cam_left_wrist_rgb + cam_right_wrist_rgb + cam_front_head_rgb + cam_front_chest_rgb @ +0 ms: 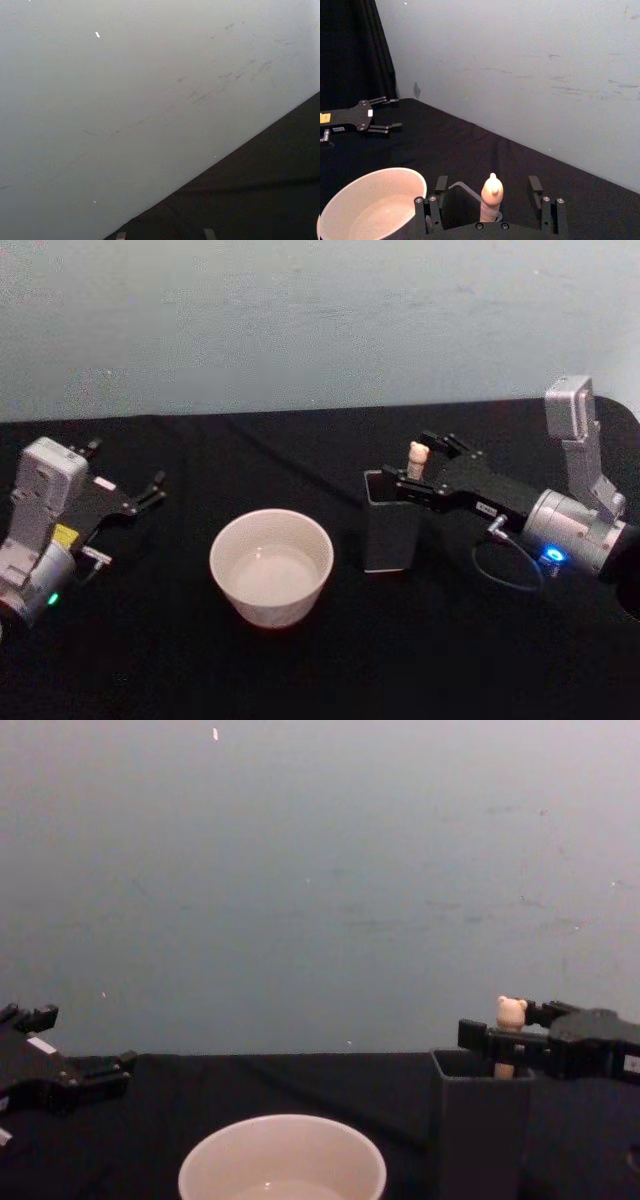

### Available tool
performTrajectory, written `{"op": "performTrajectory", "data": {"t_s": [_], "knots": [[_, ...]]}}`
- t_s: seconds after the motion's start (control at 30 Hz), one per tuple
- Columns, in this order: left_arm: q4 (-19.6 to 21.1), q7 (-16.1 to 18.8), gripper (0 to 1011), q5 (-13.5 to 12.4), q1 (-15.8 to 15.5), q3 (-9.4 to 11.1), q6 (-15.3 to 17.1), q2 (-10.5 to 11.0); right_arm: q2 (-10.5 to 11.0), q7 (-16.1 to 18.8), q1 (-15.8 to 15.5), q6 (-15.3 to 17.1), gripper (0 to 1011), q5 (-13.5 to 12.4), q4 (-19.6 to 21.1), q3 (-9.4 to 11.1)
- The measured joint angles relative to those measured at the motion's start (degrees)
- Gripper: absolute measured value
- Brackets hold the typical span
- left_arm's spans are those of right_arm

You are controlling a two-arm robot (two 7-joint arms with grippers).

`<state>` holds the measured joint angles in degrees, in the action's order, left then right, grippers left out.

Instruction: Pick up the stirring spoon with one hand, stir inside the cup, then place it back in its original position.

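Black cloth [450, 660] covers the table, matte and unmarked. Nearest on it stands one cup [262, 608], round, wide and cream-white with a thin rim and smooth sides. Just to the right of the cup and slightly farther back stands one holder [388, 535], a tall, dark grey, square box with thin walls, narrower than the cup. One stirring spoon [417, 458] stands upright in it; its beige handle and tiny bear-head knob rise above the rim, while its neck and bowl are hidden inside.

Of the two grippers, the right gripper [422, 464] reaches in from the cup's right at the level of the holder's top. Its black fingers are spread wide, one on each side of the handle, with a gap on both sides. The left gripper [155, 490] hovers well to the cup's left, high over the cloth, with its fingers apart and holding nothing. Farthest back is a pale grey-blue wall [300, 320], faintly scuffed.
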<state>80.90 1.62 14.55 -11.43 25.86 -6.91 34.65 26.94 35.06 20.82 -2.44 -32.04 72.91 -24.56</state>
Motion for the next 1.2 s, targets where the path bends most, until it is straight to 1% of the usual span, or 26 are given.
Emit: {"op": "performTrajectory", "data": {"t_s": [0.3, 0.4, 0.43, 0.47, 0.57, 0.6, 0.63, 0.73, 0.83, 0.9, 0.93, 0.97, 1.0, 1.07, 1.17, 1.2], "knots": [[0.00, 0.00, 1001, 0.00, 0.00, 0.00, 0.00, 0.00, 0.02, -0.02, -0.03, -0.03, 997, -0.03, 0.00, 0.00], [0.00, 0.00, 1001, 0.00, 0.00, 0.00, 0.00, 0.00, 0.03, -0.03, -0.05, -0.05, 952, -0.07, 0.00, 0.01], [0.00, 0.00, 1001, 0.00, 0.00, 0.00, 0.00, 0.00, 0.03, -0.03, -0.05, -0.06, 912, -0.08, 0.00, 0.02], [0.00, 0.00, 1002, 0.00, 0.00, 0.00, 0.00, 0.00, 0.03, -0.03, -0.06, -0.06, 912, -0.09, 0.00, 0.02], [0.00, 0.00, 1001, 0.00, 0.00, 0.00, 0.00, 0.00, 0.04, -0.03, -0.07, -0.07, 816, -0.11, 0.01, 0.04], [0.00, 0.00, 1001, 0.00, 0.00, 0.00, 0.00, 0.00, 0.03, -0.04, -0.07, -0.07, 798, -0.11, 0.01, 0.04], [0.00, 0.00, 1001, 0.00, 0.00, 0.00, 0.00, 0.00, 0.04, -0.03, -0.08, -0.07, 741, -0.12, 0.01, 0.04], [0.00, 0.00, 1001, 0.00, 0.00, 0.00, 0.00, 0.00, 0.03, -0.04, -0.09, -0.08, 684, -0.13, 0.02, 0.06], [0.00, 0.00, 1001, 0.00, 0.00, 0.00, 0.00, 0.00, 0.04, -0.04, -0.11, -0.08, 561, -0.15, 0.04, 0.06], [0.00, 0.00, 1001, 0.00, 0.00, 0.00, 0.00, 0.00, 0.03, -0.04, -0.11, -0.08, 541, -0.16, 0.05, 0.06], [0.00, 0.00, 1001, 0.00, 0.00, 0.00, 0.00, 0.00, 0.04, -0.04, -0.11, -0.07, 482, -0.16, 0.06, 0.06], [0.00, 0.00, 1002, 0.00, 0.00, 0.00, 0.00, 0.00, 0.04, -0.04, -0.11, -0.07, 460, -0.16, 0.06, 0.06], [0.00, 0.00, 1001, 0.00, 0.00, 0.00, 0.00, 0.00, 0.04, -0.04, -0.11, -0.07, 397, -0.17, 0.07, 0.06], [0.00, 0.00, 1001, 0.00, 0.00, 0.00, 0.00, 0.00, 0.04, -0.03, -0.11, -0.07, 358, -0.17, 0.07, 0.06], [0.00, 0.00, 1001, 0.00, 0.00, 0.00, 0.00, 0.00, 0.03, -0.04, -0.11, -0.07, 243, -0.19, 0.08, 0.06], [0.00, 0.00, 1001, 0.00, 0.00, 0.00, 0.00, 0.00, 0.04, -0.03, -0.11, -0.07, 226, -0.19, 0.09, 0.06]]}}
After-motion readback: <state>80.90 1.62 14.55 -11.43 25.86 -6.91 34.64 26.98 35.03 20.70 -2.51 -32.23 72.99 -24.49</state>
